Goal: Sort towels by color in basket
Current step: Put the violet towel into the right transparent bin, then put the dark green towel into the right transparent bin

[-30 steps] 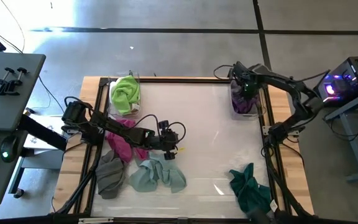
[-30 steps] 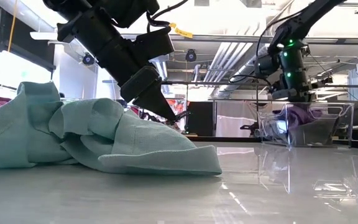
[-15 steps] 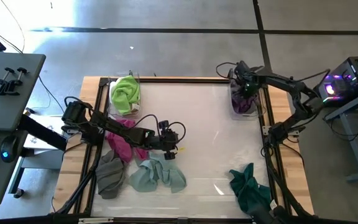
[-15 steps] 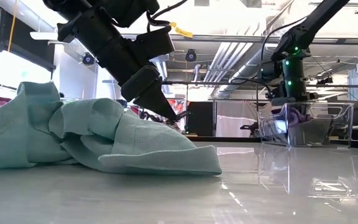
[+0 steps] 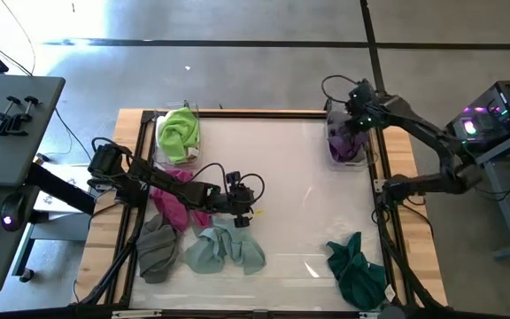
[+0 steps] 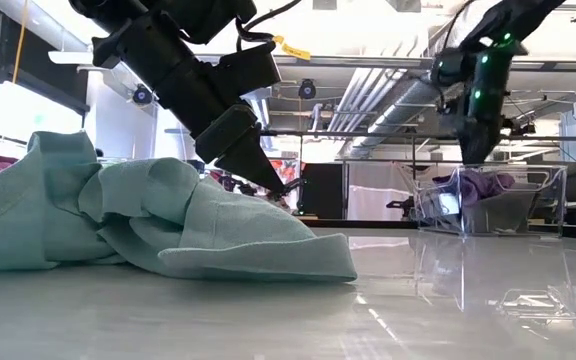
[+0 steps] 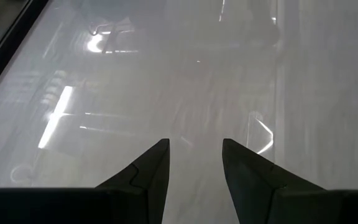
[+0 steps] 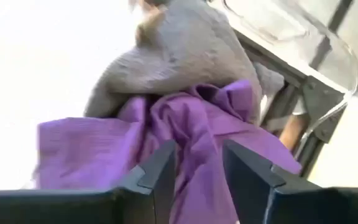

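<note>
A purple towel (image 8: 104, 140) and a grey towel (image 8: 173, 56) lie in a clear bin (image 6: 553, 205) at the table's far right. My right gripper (image 8: 197, 165) hangs open just above them, touching nothing. A lime green towel (image 5: 178, 133) sits in a second clear bin at the far left. On the table lie a magenta towel (image 5: 171, 202), a grey-brown towel (image 5: 156, 248), a mint towel (image 5: 224, 251) and a dark green towel (image 5: 354, 266). My left gripper (image 7: 194, 162) stands open over bare table beside the mint towel, pointing slantwise down.
A dark frame (image 5: 381, 190) runs along the table's left and right sides. The white table top (image 5: 290, 195) between the two bins and the loose towels is free. Crumpled clear plastic (image 6: 538, 300) lies near the front right.
My right gripper has risen out of the clear bin at the far right and now hangs above its rim. The purple towel has stayed in the bin and lies lower than before.
</note>
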Motion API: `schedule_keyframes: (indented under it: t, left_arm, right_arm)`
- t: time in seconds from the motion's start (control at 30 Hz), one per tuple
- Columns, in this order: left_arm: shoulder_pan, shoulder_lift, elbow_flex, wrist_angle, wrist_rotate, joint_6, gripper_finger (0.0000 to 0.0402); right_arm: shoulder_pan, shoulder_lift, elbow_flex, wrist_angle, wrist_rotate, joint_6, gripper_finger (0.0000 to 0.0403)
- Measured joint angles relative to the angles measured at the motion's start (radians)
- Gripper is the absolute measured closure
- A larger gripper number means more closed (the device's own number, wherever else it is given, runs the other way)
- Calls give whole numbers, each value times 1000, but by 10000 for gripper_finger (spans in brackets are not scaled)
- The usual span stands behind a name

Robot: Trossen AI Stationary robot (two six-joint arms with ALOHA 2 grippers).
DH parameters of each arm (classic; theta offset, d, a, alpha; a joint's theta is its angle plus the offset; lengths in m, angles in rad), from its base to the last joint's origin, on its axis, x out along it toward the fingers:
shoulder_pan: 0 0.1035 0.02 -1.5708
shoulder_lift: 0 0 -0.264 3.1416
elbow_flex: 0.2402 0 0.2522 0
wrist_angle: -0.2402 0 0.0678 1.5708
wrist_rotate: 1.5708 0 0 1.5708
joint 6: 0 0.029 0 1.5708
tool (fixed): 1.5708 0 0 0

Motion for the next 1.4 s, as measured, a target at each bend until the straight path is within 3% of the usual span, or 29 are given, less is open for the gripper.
schedule_keyframes:
  t: [0.23,0.3,0.63,0.83,1.0,1.17,1.4]
  left_arm:
    - [0,0,0,0,0,-1,266]
    - [0,0,0,0,0,-9,266]
    - [0,0,0,1,0,-17,266]
    - [0,0,0,1,0,-17,266]
    - [-7,0,0,16,0,-23,266]
    - [-18,0,0,65,-1,-17,266]
    - [-20,0,0,160,-4,41,266]
  right_arm:
    - [21,-38,-29,16,-258,-51,277]
    - [45,-28,-59,41,-290,-49,277]
    - [72,66,-235,178,-175,-14,277]
    - [80,39,-222,207,-199,-21,277]
    - [110,-46,-161,149,-151,-10,277]
    - [183,-209,-137,142,-132,-16,277]
    - [464,-474,-153,233,-145,10,277]
